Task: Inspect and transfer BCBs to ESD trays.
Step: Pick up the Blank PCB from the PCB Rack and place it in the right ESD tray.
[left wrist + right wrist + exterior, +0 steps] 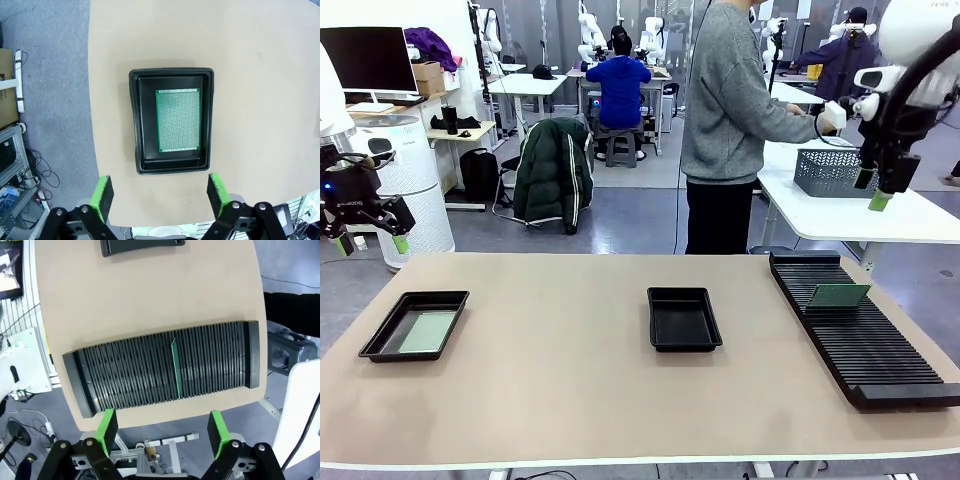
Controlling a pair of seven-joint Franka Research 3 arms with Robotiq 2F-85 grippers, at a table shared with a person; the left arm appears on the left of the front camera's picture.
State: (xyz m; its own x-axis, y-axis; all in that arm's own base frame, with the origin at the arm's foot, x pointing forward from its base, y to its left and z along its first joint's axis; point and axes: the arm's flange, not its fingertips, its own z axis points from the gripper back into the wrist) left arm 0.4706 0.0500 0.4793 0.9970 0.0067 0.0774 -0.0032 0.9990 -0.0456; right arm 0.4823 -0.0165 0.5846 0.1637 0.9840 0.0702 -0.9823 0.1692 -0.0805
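You've got the left gripper (pixel 370 243) held high off the left end of the table (pixel 570 400), pointing down, fingers apart and holding nothing. From the left wrist view, the left gripper (pixel 159 192) hangs well above the left ESD tray (pixel 135 120), with its green pads (pixel 103 192) spread wide. The right gripper (pixel 878 192) is raised high on the right, over the far end of the slotted rack (pixel 880 350) and also pointing down. Its own wrist view has the right gripper (pixel 162 432) with fingers (pixel 216 432) spread and nothing between them, looking straight down on the rack (pixel 125 375). The flat BCB (pixel 177 120) is green with a fine dot grid. It lies flat on the tray floor, long side along the tray's long side, with black floor showing all round it. In the front view it reads as a pale green panel (pixel 428 330) inside the left ESD tray (pixel 380 338), and no grid can be made out there. The standing BCB (pixel 837 296) sits upright in a rack slot just beyond the middle, its face towards you. In the right wrist view it is a thin green edge (pixel 175 367) in a slot right of the rack's middle. The centre ESD tray (pixel 685 347) sits mid-table, its floor bare black. The front view gives its whole outline, while the right wrist view catches one rim (pixel 142 246) at the top. A person in a grey sweater (pixel 730 110) stands beyond the far edge, turned towards another table.
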